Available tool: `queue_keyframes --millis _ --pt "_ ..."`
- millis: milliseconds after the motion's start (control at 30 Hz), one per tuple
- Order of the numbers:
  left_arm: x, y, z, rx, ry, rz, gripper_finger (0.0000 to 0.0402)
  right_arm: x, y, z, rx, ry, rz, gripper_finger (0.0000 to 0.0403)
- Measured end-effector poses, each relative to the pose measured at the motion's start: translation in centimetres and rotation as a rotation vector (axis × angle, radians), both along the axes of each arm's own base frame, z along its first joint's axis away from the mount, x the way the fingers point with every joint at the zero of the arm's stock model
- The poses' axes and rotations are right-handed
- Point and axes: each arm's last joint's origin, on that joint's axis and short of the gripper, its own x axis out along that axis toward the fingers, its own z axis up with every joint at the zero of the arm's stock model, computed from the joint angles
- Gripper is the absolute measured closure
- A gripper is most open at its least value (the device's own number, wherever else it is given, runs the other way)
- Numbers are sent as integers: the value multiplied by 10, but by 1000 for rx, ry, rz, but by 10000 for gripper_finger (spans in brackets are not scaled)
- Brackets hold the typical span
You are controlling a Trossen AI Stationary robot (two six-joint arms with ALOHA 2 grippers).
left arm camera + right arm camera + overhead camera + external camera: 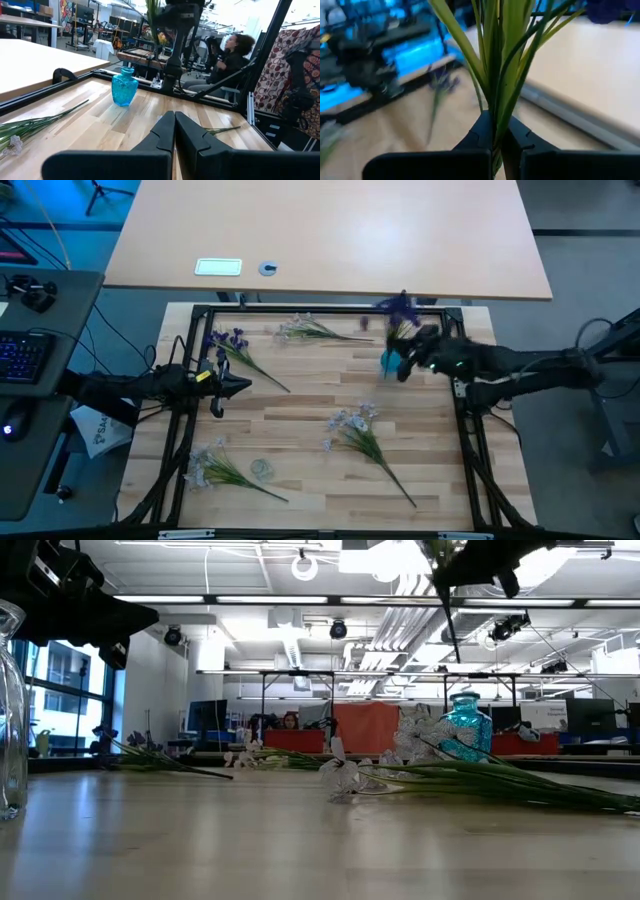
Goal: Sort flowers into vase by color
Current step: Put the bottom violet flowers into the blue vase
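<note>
My right gripper [412,348] is near the table's far right, above the blue glass vase [388,363], shut on a purple-bloomed flower [398,307]. In the low view its thin stem [452,630] hangs down over the blue vase [466,725]. My left gripper [232,386] hovers shut at the left side, touching nothing. Another purple flower [228,344] lies flat at the far left. Three white sprigs lie on the wood: far middle [303,329], centre right [355,425], near left [210,466]. A clear glass vase [261,470] stands near left. My right gripper pinches the purple flower between its two fingers at the leafy part of the stem [495,112], where several green leaves bunch together. The flower is lifted clear of the table. Its bloom stands beyond the fingers toward the far edge, and its bare stem end [456,652] hangs below the gripper.
A black frame [300,308] borders the wooden table. A pale desk [330,230] lies beyond the far edge. A person [232,60] sits past the right side. Bare wood [300,410] lies between the arms at the table's middle.
</note>
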Motion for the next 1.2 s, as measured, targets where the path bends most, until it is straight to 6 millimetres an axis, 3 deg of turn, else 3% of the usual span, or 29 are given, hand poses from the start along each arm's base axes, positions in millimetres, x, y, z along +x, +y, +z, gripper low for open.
queue_keyframes --millis 267,433,633,867,1000,1200 --pt "0 0 0 0 0 0 401 -35 -29 -16 -125 0 -122 402" --pt "0 0 0 0 0 0 401 -31 -40 -26 -132 -42 -86 402" --pt "0 0 0 0 0 0 401 -26 -49 -48 -145 77 -115 402" --pt "0 0 0 0 0 -1 401 -26 -50 -51 -125 94 -153 399" --pt "0 0 0 0 0 -1 401 -26 -50 -51 -91 65 -161 371" --pt "0 0 0 0 0 0 401 -25 -45 -50 -21 80 -140 274"
